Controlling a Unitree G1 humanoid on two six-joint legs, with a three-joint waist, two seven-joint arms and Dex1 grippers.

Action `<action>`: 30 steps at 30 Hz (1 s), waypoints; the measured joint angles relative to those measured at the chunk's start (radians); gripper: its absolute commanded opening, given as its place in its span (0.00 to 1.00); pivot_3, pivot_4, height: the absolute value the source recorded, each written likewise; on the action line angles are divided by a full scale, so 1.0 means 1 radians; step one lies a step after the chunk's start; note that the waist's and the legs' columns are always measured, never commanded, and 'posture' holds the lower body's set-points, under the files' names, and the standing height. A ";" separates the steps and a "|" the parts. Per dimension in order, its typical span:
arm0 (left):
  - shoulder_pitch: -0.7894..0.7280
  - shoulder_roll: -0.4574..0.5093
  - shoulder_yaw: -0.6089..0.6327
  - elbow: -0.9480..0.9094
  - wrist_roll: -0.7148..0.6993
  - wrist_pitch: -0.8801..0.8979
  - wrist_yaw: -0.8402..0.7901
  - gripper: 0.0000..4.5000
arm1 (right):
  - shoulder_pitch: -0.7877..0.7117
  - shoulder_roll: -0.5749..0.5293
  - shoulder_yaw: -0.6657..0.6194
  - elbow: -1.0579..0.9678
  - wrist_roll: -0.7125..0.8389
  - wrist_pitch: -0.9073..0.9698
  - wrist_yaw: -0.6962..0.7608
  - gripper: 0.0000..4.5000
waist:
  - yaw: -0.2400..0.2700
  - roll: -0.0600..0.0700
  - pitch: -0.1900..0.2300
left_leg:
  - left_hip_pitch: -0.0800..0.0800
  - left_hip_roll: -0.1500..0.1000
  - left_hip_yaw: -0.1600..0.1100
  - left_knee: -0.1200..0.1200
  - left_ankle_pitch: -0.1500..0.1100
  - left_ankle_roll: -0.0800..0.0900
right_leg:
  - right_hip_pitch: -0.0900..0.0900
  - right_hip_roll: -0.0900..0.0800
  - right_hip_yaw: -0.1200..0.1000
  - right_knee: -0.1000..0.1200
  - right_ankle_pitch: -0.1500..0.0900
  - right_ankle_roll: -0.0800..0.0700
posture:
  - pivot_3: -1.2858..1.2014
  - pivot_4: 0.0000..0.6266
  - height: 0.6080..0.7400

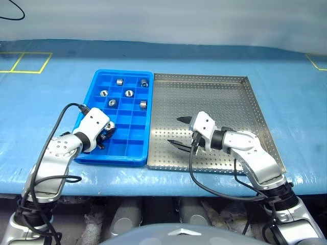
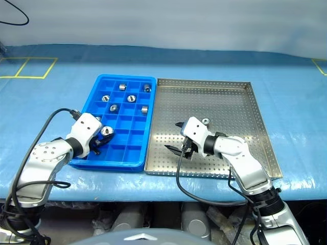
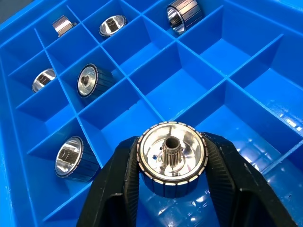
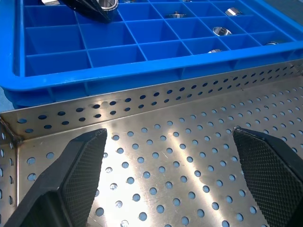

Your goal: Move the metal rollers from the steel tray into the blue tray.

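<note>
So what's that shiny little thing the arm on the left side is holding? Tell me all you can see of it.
It is a metal roller: a short, shiny silver cylinder with a polished recessed face, a small toothed hub with a dark hole at the centre, and a darker segmented band around its outside. The left gripper is shut on it, one black finger pressing each side. It hangs face-up over the near compartments of the blue tray, not yet set down.

No readable text, label, brand name, number or sign is to be found on any surface shown, and no lettering can be made out anywhere in the views.
</note>
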 measured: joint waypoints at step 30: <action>-0.048 -0.113 0.043 -0.013 -0.176 -0.157 -0.012 0.96 | -0.013 -0.001 -0.013 0.006 -0.026 0.007 -0.035 1.00 | 0.006 0.000 0.000 | -0.001 0.000 -0.001 0.000 0.000 -0.001 | 0.000 -0.002 -0.001 0.000 0.000 -0.001 | 0.50 0.24 1.00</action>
